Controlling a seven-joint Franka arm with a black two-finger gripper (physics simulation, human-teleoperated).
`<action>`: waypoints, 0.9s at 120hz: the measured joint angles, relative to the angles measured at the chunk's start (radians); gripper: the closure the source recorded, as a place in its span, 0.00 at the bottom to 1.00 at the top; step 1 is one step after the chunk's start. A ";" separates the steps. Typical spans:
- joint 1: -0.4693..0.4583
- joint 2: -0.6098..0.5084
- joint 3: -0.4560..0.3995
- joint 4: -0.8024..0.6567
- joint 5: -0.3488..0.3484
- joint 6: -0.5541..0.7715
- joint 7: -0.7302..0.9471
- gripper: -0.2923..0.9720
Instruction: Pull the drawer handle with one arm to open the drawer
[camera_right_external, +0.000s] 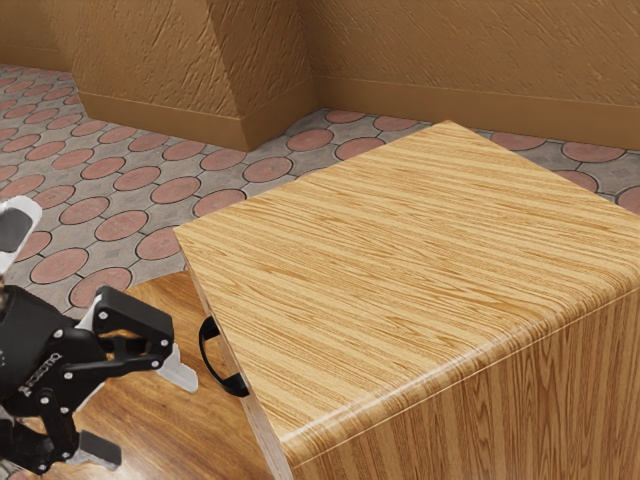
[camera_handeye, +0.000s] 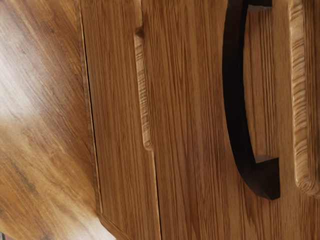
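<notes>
Nearest the camera, at the exterior view's lower left, the end effector (camera_right_external: 142, 416) is seen with its two fingers spread wide and nothing held between them. It is poised above the glossy table (camera_right_external: 190, 440), just short of the cabinet (camera_right_external: 420, 270). A little beyond it, toward the exterior view's right, the black curved handle (camera_right_external: 208, 360) is found on the cabinet's front face, tucked under the overhanging top edge and apart from both fingers. In the wrist view the handle (camera_handeye: 234, 100) is picked out against the wood-grain drawer front (camera_handeye: 190, 125), with a stretch of table (camera_handeye: 35, 125) alongside. Farther back, the patterned floor (camera_right_external: 150, 170) and the textured wall (camera_right_external: 450, 50) are shown.
</notes>
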 joint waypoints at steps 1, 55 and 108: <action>0.000 0.006 -0.002 0.001 0.000 0.005 -0.001 0.23; 0.041 0.081 -0.038 -0.001 0.016 0.127 -0.026 0.24; 0.054 0.077 -0.035 -0.039 0.044 0.142 -0.016 0.24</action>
